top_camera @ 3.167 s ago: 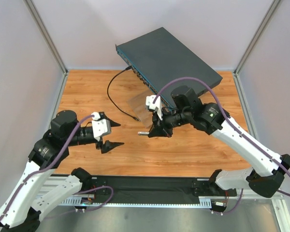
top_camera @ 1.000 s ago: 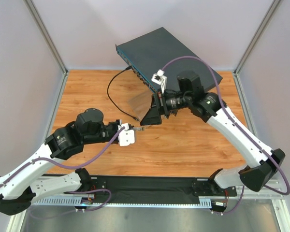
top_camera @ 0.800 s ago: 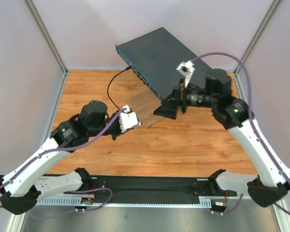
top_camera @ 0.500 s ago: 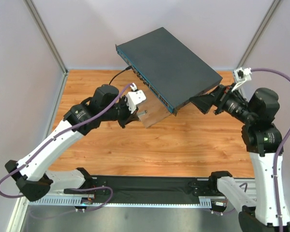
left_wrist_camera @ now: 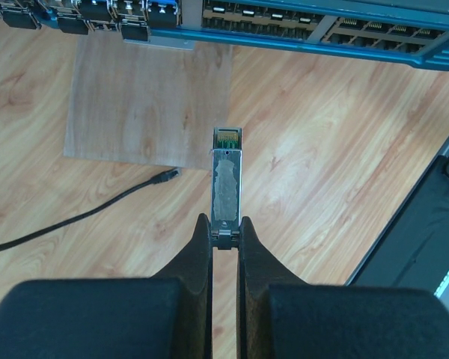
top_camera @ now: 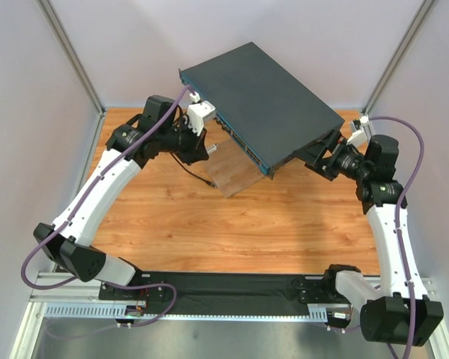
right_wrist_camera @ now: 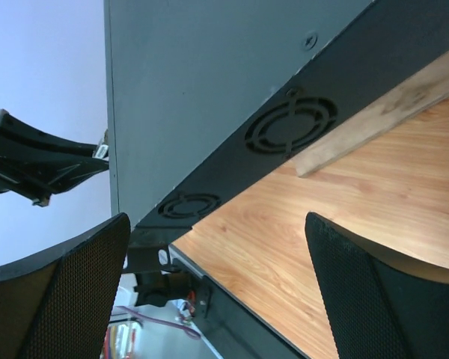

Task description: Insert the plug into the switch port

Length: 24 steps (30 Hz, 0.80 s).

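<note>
One plug [left_wrist_camera: 227, 176], a slim metal module, is pinched by its rear end in the left gripper [left_wrist_camera: 226, 233]. Its tip points at the switch [left_wrist_camera: 314, 30], near the teal port row but not touching. The right gripper [right_wrist_camera: 217, 288] is spread wide at the switch's vented side, holding nothing. A pale board [left_wrist_camera: 146, 97] lies under the switch's front edge.

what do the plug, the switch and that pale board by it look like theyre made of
Plug: likely bare metal, dull silver with scuffed patches, a green circuit-board edge at its tip.
Switch: probably painted sheet metal, matt dark grey top, teal-blue front, fan grilles cut in the side.
Board: seemingly thin wood, pale, matt, faint grain.
</note>
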{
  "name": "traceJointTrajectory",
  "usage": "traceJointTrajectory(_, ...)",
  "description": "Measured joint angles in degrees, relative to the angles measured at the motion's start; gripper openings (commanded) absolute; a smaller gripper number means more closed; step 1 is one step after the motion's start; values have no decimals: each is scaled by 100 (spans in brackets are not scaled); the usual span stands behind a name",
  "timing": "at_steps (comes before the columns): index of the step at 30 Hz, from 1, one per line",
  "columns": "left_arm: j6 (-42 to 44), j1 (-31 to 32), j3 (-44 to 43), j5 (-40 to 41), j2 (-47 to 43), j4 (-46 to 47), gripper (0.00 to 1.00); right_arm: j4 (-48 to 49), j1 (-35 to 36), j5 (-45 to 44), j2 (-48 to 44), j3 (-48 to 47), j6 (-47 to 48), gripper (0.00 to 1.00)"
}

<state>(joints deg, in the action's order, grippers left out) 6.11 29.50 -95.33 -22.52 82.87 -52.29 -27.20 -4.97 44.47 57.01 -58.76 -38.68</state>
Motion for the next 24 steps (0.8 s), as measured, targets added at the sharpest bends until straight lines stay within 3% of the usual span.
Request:
traceJointTrajectory(7,275,-35,-111,39,70,-140,0,1274,11,308,452,221,-627,99)
traceJointTrajectory(10,319,-35,-299,103,199,-177,0,1589,48,334,640,234,-761,90)
traceJointTrajectory(15,326,-35,-841,192,599,-210,0,1843,74,363,802,389,-990,60)
traceJointTrajectory(22,361,-33,-1228,236,1073,-293,0,1502,22,503,813,459,-2133,2)
traceJointTrajectory(24,365,-31,-1228,236,1117,-348,0,1401,13,511,798,457,-2245,0)
